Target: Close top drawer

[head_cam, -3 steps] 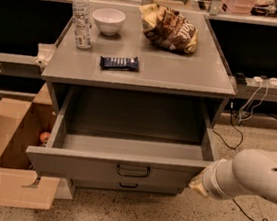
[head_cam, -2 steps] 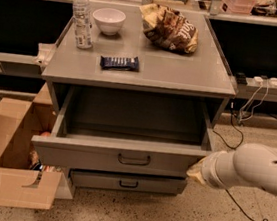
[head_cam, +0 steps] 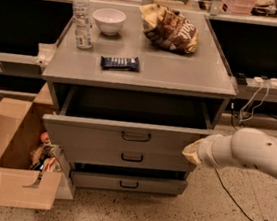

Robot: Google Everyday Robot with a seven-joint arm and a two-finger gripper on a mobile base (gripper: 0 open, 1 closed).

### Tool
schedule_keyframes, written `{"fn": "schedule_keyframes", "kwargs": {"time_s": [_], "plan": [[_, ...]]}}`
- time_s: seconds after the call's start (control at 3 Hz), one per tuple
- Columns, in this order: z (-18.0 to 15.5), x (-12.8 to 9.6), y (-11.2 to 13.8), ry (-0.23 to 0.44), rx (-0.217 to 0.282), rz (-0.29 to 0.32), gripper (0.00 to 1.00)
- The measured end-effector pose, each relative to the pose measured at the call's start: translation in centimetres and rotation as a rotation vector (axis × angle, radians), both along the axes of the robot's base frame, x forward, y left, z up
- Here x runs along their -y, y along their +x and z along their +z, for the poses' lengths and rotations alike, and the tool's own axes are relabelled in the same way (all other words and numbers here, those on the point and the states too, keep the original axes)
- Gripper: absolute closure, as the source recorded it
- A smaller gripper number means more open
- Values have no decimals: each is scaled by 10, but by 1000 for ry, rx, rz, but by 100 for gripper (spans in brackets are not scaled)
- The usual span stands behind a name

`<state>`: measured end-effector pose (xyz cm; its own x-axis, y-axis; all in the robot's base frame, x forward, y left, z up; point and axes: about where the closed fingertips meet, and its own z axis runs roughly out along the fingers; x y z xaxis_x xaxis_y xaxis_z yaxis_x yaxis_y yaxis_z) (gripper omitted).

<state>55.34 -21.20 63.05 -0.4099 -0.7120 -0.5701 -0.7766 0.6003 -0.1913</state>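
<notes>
Just left of the top drawer, an open cardboard box sits on the floor with odds and ends inside. Up on the counter above the drawer: a water bottle at the left, a white bowl just beside it, a dark snack bar nearer the drawer's side, and a crumpled chip bag at the right rear. The drawer itself stands partly out, with a dark gap behind its front and its wire handle dead centre. At the drawer front's right end is the gripper, right up against the edge on its white arm. Whether it is open or closed, I cannot tell.
</notes>
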Motion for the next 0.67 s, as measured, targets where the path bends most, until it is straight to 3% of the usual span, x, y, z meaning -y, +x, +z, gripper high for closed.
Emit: {"fn": "schedule_keyframes", "kwargs": {"time_s": [0.33, 0.67], "plan": [[0, 0, 0, 0, 0, 0, 100], [1, 1, 51, 34, 27, 22, 100]]}}
